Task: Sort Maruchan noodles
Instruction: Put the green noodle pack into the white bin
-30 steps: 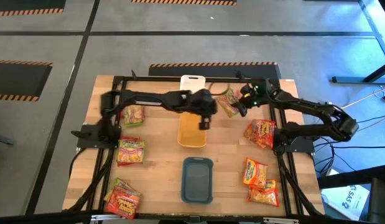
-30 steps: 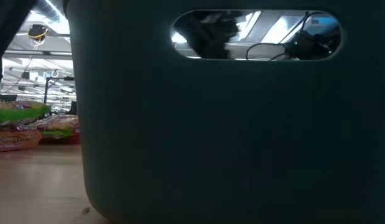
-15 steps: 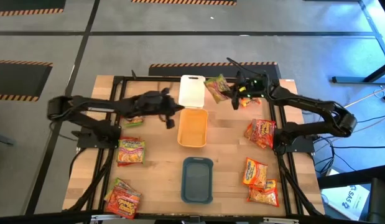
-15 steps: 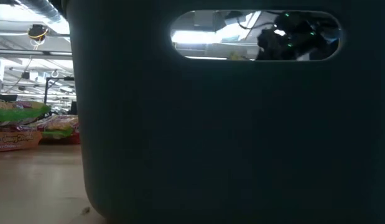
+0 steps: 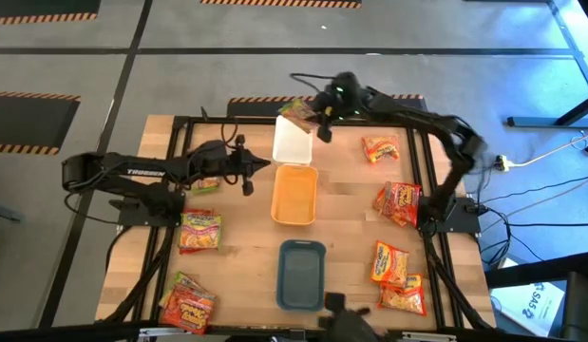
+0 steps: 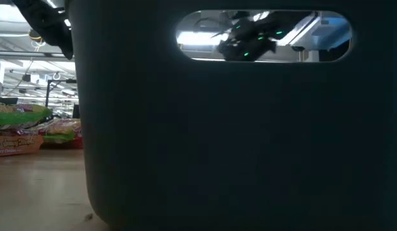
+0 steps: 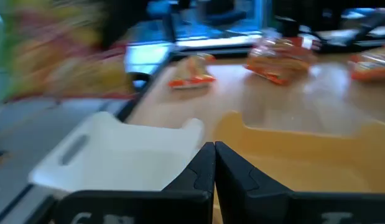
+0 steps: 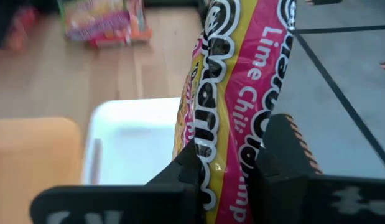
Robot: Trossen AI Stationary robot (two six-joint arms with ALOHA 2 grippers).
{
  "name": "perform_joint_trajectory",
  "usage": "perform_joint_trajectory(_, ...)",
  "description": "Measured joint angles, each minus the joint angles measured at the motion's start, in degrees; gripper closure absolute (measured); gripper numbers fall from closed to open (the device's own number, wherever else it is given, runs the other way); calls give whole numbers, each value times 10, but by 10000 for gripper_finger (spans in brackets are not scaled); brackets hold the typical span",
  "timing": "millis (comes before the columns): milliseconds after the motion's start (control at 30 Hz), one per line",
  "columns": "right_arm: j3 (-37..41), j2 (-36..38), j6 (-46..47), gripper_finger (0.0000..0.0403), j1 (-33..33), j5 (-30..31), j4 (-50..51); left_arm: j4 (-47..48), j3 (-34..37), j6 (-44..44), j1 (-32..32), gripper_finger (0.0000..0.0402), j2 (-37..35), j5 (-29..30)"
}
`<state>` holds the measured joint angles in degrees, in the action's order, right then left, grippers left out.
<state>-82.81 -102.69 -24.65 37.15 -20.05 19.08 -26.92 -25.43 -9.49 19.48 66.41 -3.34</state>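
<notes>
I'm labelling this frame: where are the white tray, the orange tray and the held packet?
white tray (image 5: 294, 145): high view, its bare floor.
orange tray (image 5: 294, 194): high view, middle of its floor.
held packet (image 8: 239, 93): right wrist view, its pink printed face above the gripper.

White tray (image 5: 294, 141) lies bare — open from above; orange tray (image 5: 294, 194) touches it.

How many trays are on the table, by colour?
White tray: 1
Orange tray: 1
Teal tray: 1
Total: 3
</notes>
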Motion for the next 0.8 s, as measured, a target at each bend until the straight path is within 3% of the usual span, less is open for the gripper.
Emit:
perform_joint_trajectory(267,-206,-150,-119,358,0,5,189,17,0,-11,18,401,0,-39)
perform_joint_trajectory(567,-214,-183,-158,358,0,55,214,20,0,-11,17,401,0,-39)
perform_joint_trajectory(800,-214,-185,-161,358,-1,56,217,20,0,-1,17,401,0,-45)
